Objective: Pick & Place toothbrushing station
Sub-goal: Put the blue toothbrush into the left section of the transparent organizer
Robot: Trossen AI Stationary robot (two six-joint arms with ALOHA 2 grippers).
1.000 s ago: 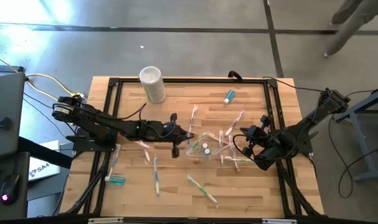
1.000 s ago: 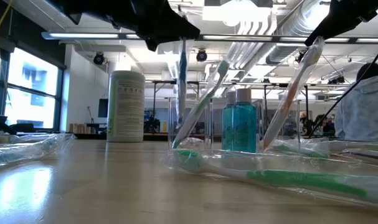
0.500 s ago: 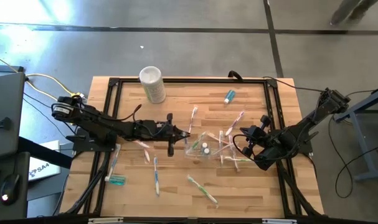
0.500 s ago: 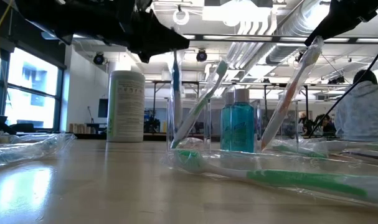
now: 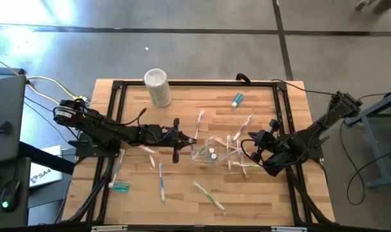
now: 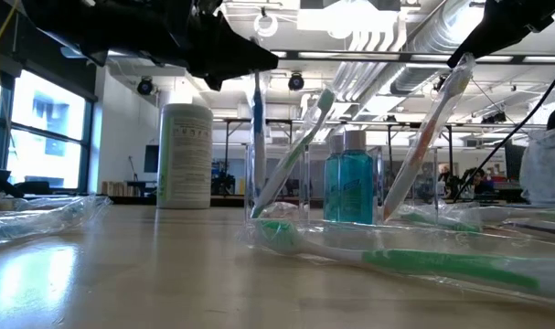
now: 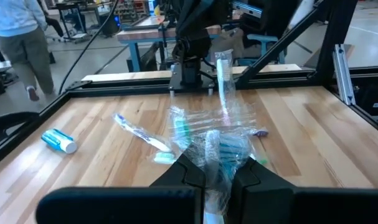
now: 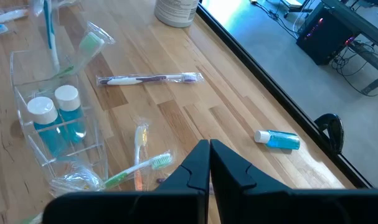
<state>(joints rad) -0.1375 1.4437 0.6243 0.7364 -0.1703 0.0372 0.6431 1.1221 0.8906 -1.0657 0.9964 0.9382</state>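
Note:
The clear station [image 5: 208, 154] stands mid-table with two teal bottles [image 6: 350, 187] and a green toothbrush [image 6: 295, 146] in it. My left gripper [image 5: 187, 140] reaches in from the table's left, just left of the station, and is shut on a wrapped blue toothbrush [image 6: 257, 137]. My right gripper [image 5: 252, 133] is at the station's right side, fingers shut [image 8: 208, 152]. A pink-and-white toothbrush [image 6: 428, 137] leans out of the station with its top end up by the right gripper. Loose wrapped toothbrushes [image 8: 139, 163] lie below it. My left gripper pinches the wrapped blue toothbrush near its upper end [image 7: 215, 168] between its two fingers. The fingers come level from the table's left and lie across it. The brush stands upright, its lower end down in the station's left compartment [image 6: 259, 206]. My right gripper: I cannot tell whether it touches the leaning toothbrush.
A tall white cylinder [image 5: 157, 86] stands at the far left. A teal tube [image 5: 238, 99] lies at the far edge and another [image 5: 120, 187] at the near left. Wrapped toothbrushes [image 5: 162, 180] [image 5: 210, 196] lie toward the near edge. A black frame [image 5: 195, 83] rims the table. A person [image 7: 20, 37] walks beyond it.
My left gripper has drawn back a little toward the table's left edge, still shut on the blue toothbrush. The brush has shifted with it, staying upright in the station. In the last half second nothing has moved.

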